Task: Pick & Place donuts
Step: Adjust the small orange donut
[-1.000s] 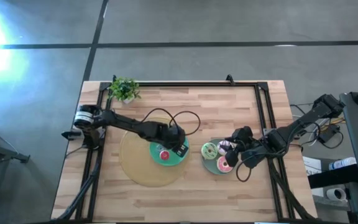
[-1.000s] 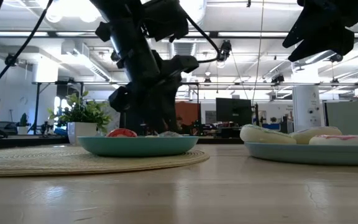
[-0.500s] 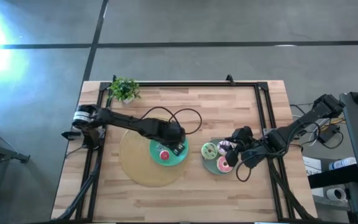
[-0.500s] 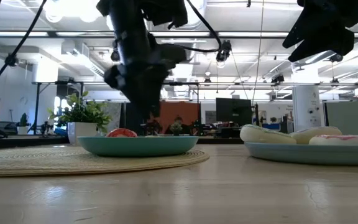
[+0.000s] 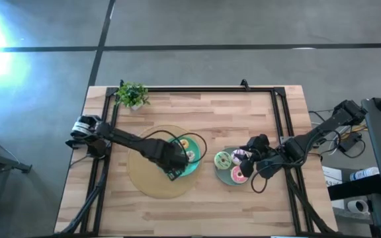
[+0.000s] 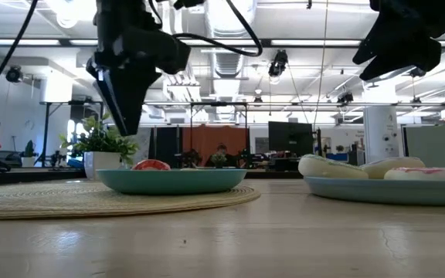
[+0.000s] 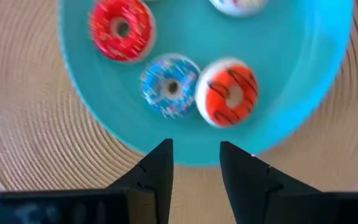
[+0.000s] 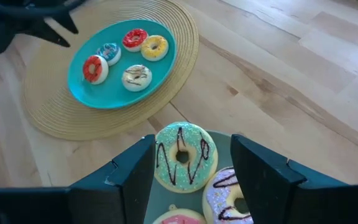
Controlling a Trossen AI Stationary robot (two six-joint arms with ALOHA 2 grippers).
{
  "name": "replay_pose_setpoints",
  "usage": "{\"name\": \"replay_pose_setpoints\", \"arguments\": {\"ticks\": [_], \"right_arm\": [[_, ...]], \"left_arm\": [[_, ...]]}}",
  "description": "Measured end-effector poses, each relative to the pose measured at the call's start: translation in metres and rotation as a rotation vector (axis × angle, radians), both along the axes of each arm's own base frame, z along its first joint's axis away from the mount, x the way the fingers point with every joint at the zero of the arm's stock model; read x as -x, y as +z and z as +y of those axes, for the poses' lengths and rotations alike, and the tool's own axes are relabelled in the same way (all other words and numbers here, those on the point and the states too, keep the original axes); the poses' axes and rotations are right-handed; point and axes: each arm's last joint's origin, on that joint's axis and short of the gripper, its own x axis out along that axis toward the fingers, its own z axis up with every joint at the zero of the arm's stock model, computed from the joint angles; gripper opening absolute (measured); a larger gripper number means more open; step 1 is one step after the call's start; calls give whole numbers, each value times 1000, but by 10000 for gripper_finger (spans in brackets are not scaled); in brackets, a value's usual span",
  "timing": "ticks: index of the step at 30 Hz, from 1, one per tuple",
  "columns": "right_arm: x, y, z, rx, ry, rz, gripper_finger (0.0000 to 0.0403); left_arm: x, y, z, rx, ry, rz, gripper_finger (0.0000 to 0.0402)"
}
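L gripper (image 7: 194, 163) open, empty, over teal plate (image 7: 303, 93) edge; woven mat (image 7: 30, 155) beneath.

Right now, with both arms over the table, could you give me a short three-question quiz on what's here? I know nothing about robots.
1. True or false: the left end effector is holding a donut.
2. How many small donuts lie on the teal plate? A three, B five, C seven.
3. Fill in: the green-iced donut shares the grey-green plate with ___ other larger donuts.
Key: 1 false, its fingers are open with nothing between them; 2 B; 3 two.
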Motion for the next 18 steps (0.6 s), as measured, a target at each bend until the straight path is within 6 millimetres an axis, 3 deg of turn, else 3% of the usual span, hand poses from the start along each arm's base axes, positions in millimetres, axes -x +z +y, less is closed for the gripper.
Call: {"name": "replay_pose_setpoints", "arguments": {"ticks": [7, 18], "right_arm": [[0, -1, 0, 2, -1, 2, 201], [1, -2, 0, 9, 2, 7, 201]], "left_arm": [[-7, -12, 13, 64, 107, -68, 116], [-7, -25, 17, 93, 144, -73, 126]]}}
